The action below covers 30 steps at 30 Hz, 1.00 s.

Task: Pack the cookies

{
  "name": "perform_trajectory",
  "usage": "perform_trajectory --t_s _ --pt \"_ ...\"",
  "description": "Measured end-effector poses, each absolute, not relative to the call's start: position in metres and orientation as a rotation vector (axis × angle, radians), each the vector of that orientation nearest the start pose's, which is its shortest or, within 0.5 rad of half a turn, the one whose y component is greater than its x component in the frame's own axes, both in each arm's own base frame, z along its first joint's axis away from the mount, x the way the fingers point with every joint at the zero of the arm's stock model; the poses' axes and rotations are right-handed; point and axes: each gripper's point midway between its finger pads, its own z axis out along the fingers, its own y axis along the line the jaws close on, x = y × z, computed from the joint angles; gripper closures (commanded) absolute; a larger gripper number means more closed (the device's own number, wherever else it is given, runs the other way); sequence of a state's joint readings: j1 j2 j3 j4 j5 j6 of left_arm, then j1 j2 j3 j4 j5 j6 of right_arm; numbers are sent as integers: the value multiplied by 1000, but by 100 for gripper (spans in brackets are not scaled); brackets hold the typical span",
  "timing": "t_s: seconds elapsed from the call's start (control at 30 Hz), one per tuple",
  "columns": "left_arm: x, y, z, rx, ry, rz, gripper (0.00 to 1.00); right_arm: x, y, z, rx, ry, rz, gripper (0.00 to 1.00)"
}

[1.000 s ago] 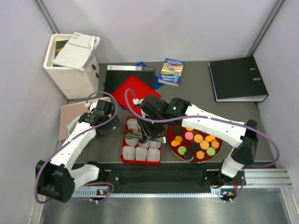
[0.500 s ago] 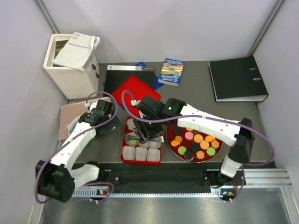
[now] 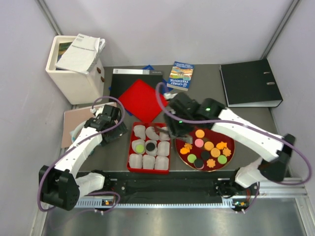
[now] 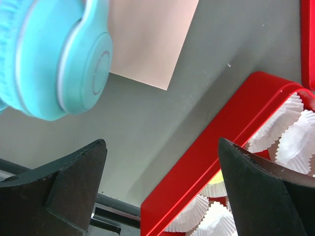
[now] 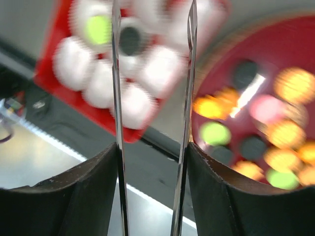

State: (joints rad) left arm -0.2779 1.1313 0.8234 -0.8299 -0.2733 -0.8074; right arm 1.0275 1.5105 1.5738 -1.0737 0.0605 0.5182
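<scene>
Cookies [image 3: 209, 146], round and flower-shaped in orange, pink, green and black, lie on a dark red plate [image 3: 232, 147]. A red tray [image 3: 131, 156] holds white paper liners; one liner holds a green cookie [image 3: 140, 147] and the one beside it a black cookie [image 3: 150, 146]. My right gripper [image 3: 172, 130] hovers between tray and plate, part open, holding metal tongs [image 5: 116, 73] whose blades stand apart with nothing between them. The right wrist view is blurred. My left gripper [image 3: 115, 132] stands open at the tray's left edge [image 4: 206, 162], holding nothing.
A red lid [image 3: 142, 100] and a black notebook [image 3: 135, 78] lie behind the tray. A white box of papers [image 3: 74, 66] stands back left, a book [image 3: 180, 75] and a black binder [image 3: 251, 82] farther right. Turquoise headphones [image 4: 54, 54] rest on a pink board [image 4: 147, 44].
My right gripper with the tongs has swung right, off the tray toward the plate, and the tongs have spread. A black cookie now shows in a liner. The left arm is still.
</scene>
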Motion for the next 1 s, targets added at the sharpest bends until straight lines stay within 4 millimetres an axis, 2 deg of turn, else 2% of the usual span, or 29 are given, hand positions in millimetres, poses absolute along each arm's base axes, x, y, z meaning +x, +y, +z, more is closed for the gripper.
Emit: perform_trajectory --t_s 0.07,0.17,0.3,0.5,0.77,1.0 --pt "235 -50 92 -762 2536 8 1 180 262 227 -533 2580 404 45" --pt "236 -55 87 -750 2563 -13 1 185 212 228 -404 2571 294 45" --pt "237 -62 81 -737 2599 -48 1 175 173 204 -330 2623 177 45" --pt "238 -69 77 -728 2626 -81 1 170 149 165 -250 2713 54 45" --pt "238 -71 76 -722 2634 -95 1 184 148 156 -176 2692 54 45" --pt "237 -71 74 -722 2645 -87 1 186 136 134 -131 2725 6 45"
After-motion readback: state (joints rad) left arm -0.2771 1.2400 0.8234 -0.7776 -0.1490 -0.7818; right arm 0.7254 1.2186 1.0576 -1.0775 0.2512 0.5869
